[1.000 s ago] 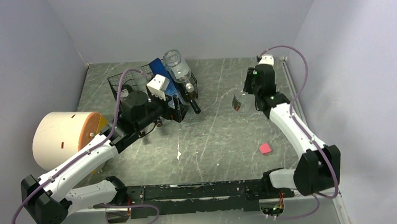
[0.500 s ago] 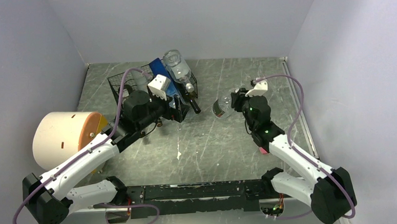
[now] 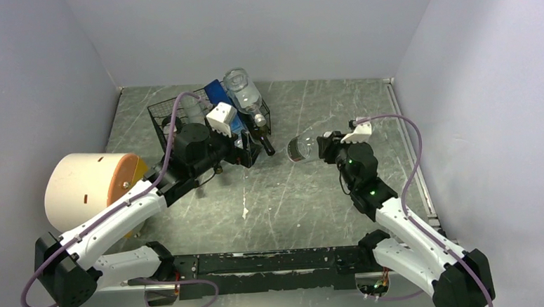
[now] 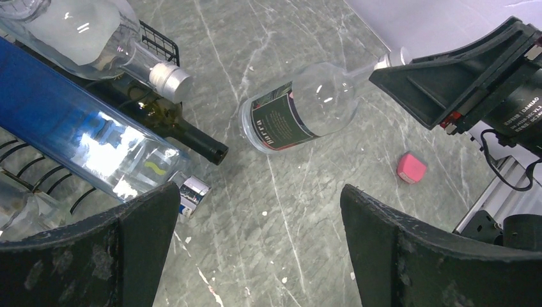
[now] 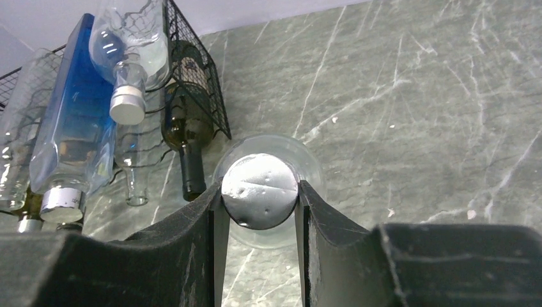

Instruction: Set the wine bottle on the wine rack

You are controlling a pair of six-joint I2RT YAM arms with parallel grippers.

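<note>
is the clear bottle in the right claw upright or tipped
Tipped on its side: the clear bottle is horizontal, cap pinched in the right claw.

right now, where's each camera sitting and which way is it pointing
Top external: fixed above and behind the bases, looking down on the table and wine rack; the left arm and right arm show.
Left wrist: on the left arm by the rack, facing right across the table; its open left gripper shows.
Right wrist: on the right arm, facing left toward the rack; the right gripper shows, shut on the clear bottle.
Shared: both wrist views show that bottle and the blue bottle.
</note>
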